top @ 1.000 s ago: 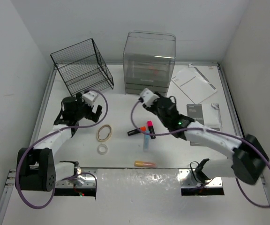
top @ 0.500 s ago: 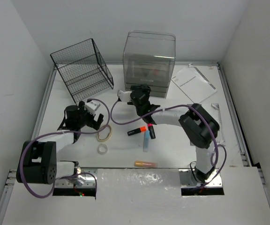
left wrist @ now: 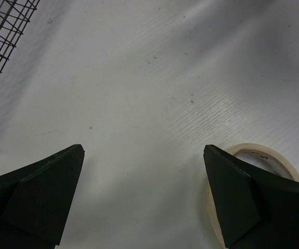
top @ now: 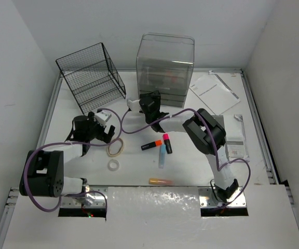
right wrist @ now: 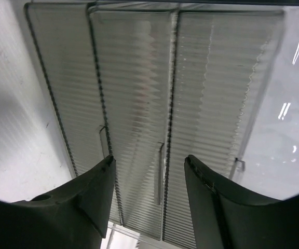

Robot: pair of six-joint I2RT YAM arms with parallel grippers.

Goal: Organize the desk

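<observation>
Left fingers [left wrist: 40,197] spread empty over the white desk [left wrist: 139,78]; right fingers [right wrist: 87,202] gape empty before clear drawers [right wrist: 134,78].

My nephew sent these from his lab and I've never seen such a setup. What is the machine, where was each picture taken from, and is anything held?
Two robot arms, left and right, are bolted at the near edge of a white desk. The wide picture looks down from above and behind them. The other two come from a camera on each wrist; the dark wedges are that arm's own fingers. On the desk are a wire basket, a clear drawer unit, papers, a large tape ring, a small tape ring and some markers. The left tool stands open by the large tape ring; the right tool is open, facing the drawer unit. Neither holds anything.
</observation>
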